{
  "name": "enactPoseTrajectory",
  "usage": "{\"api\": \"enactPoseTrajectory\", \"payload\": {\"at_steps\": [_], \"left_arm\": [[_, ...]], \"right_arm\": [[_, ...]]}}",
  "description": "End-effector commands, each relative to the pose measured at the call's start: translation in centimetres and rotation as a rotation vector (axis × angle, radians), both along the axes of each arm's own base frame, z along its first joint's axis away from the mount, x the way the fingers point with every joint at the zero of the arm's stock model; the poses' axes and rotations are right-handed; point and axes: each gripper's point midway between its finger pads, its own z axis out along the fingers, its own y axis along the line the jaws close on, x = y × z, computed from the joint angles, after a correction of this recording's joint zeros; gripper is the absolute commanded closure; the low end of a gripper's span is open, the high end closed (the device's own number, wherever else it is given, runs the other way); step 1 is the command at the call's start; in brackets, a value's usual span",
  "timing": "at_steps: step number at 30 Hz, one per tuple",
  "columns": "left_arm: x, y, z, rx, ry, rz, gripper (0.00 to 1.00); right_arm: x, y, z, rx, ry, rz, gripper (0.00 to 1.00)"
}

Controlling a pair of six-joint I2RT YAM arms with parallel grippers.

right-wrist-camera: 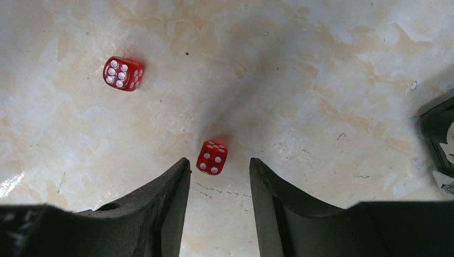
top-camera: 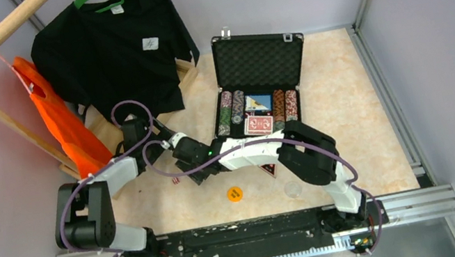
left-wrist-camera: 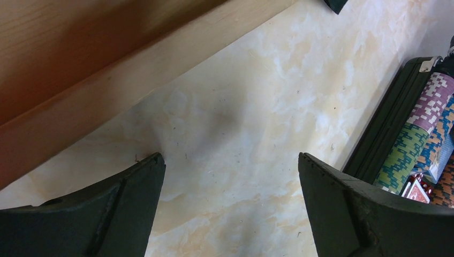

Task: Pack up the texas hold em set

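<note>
Low over the desk [right-wrist-camera: 332, 75], right tool [right-wrist-camera: 218, 170] with jaws partly apart and clamped on nothing, lined up on a red die [right-wrist-camera: 212, 157] lying just off the fingertips [right-wrist-camera: 176, 179] at the mouth of the gap. By the look of it, posed that way for a pinch across two flat faces. Translucent red plastic, rounded corners, white pips: small, hard and slick, so likely to skid aside unless squeezed squarely. Well apart from it on the same glossy, cream, marble-patterned surface, a second die [right-wrist-camera: 123, 73] of the same kind.

Over by the pale wooden rail [left-wrist-camera: 107, 59], left tool [left-wrist-camera: 230, 160] spread wide and holding nothing, seemingly kept out of the way.

At the back of the desk, the black case [top-camera: 260, 62], open, lid upright and lined with dimpled grey foam, probably stood up so that the tray is free for loading. Inside it, striped chips [top-camera: 228, 110] packed on edge in rows, with red-backed cards [top-camera: 258, 125] lying flat between the rows.

Out on the near desk, not yet packed: an orange round token [top-camera: 234, 194] and a clear round piece [top-camera: 292, 189], apart from each other.
</note>
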Motion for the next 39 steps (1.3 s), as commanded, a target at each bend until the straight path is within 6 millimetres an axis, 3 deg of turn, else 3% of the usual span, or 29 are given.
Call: {"api": "enactPoseTrajectory", "payload": {"at_steps": [1,19,25,27,31,39], "left_arm": [[0.0,0.0,-0.4,-0.013,0.002,-0.008,0.02],[0.0,-0.4,-1.0,-0.034,0.022,-0.033,0.01],[0.0,-0.7,-0.9,-0.047,0.022,-0.044,0.02],[0.0,-0.7,-0.8,-0.047,0.018,-0.043,0.02],[-0.1,-0.7,-0.9,-0.048,0.021,-0.047,0.01],[0.0,-0.9,-0.8,-0.054,0.021,-0.055,0.01]], "right_arm": [[0.6,1.8,1.5,0.06,-0.011,-0.005,0.54],[0.3,1.8,0.4,0.049,0.005,0.005,0.68],[0.4,1.6,0.7,0.054,-0.004,0.007,0.93],[0.6,1.4,0.9,0.049,-0.012,0.0,0.95],[0.8,1.2,1.8,0.055,-0.033,-0.009,0.96],[1.8,-0.1,6.2,0.088,-0.116,-0.045,0.97]]}}
